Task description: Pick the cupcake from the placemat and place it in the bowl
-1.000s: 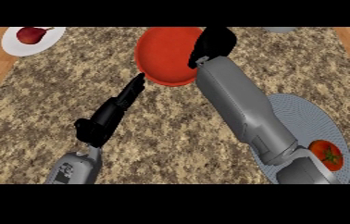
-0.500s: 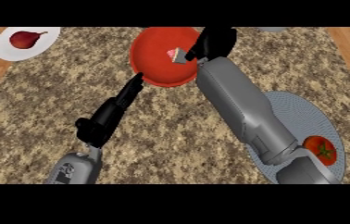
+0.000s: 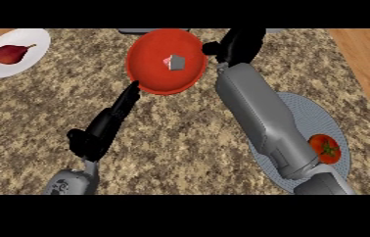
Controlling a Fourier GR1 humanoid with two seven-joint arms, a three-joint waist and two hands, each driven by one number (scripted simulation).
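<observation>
The cupcake (image 3: pixel 174 61), small with a grey wrapper and pink top, lies inside the red bowl (image 3: pixel 148 74) at the counter's far middle. My right hand (image 3: pixel 239 44) hovers just right of the bowl's rim, apart from the cupcake, fingers relaxed and holding nothing. My left hand (image 3: pixel 108 123) stretches straight toward the bowl, its fingertips (image 3: pixel 133 86) touching the bowl's near-left rim. The blue-grey placemat (image 3: pixel 327 118) lies at the right, partly under my right forearm.
A tomato (image 3: pixel 324 148) sits on the placemat's right part. A white plate (image 3: pixel 33 42) with a dark red pear-shaped fruit (image 3: pixel 13 53) is at the far left. A grey object (image 3: pixel 137 31) shows behind the bowl. Wood shows past the counter's right edge.
The cupcake has left my right hand and now lies in the bowl. My right hand has drawn back to the right of the bowl. The view shifted slightly.
</observation>
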